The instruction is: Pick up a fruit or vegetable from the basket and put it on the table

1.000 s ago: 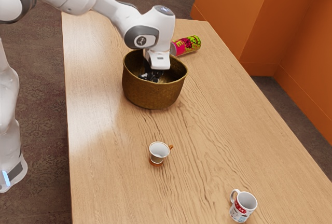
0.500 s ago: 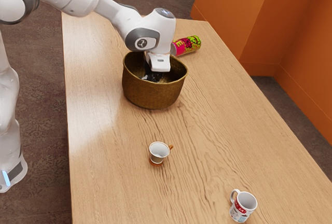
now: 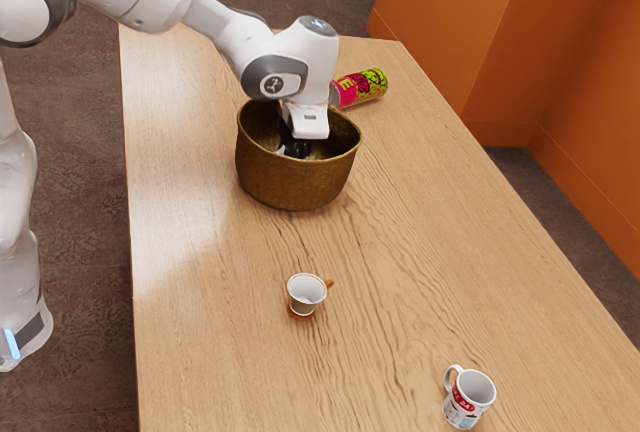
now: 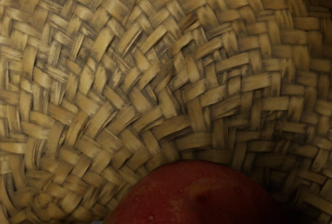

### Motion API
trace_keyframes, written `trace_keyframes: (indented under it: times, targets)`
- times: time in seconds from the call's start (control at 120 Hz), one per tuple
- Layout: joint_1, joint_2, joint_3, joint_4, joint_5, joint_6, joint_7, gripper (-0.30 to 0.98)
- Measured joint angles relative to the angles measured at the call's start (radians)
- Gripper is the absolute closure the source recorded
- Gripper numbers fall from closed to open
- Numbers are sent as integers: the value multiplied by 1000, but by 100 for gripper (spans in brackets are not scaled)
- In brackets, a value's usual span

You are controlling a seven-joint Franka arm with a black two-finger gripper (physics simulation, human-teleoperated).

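my arm reaches in from the exterior view's upper left, hand pointing down into the woven basket. my gripper is down inside the rim, dark parts partly hidden by the basket's near wall and the white hand. can't tell if it's clenched, released or grasping anything.

task item: red fruit, rounded, smooth skin with small pale specks and a darker dimple. it's inside the basket, close at my hand, either held or just under it, can't tell which. tan herringbone weave of the basket right beside it, in dim light.

basket stands upright on the light wood table. pink and yellow-green can lies on its side just beyond the basket, one end partly behind my hand. small white cup with a brown handle and brown-orange base is upright on the table, apart from the basket. white mug with red print is farther off, toward the exterior view's lower right, upright, handle toward the exterior view's left. orange wall past the table, dark patterned floor alongside.
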Motion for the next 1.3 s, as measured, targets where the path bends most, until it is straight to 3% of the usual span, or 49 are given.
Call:
trace_keyframes:
  times: [0.25, 0.542, 0.817, 0.883, 0.975, 1.075, 1.258, 1.3]
  targets:
    - [1, -10, -4, 86, 0, -44, -5, 46]
    - [-2, -38, -31, 239, 2, -195, -11, 46]
    - [-3, -41, -88, 511, 12, -372, -17, 48]
    - [-4, -3, -103, 618, 11, -399, -16, 48]
    - [20, 158, -170, 870, 8, -459, -14, 48]
    - [-6, 273, -223, 1026, -1, -514, -12, 48]
    - [-21, 329, -254, 1090, -12, -570, -9, 49]
    - [-19, 331, -264, 1091, -13, -577, -6, 38]
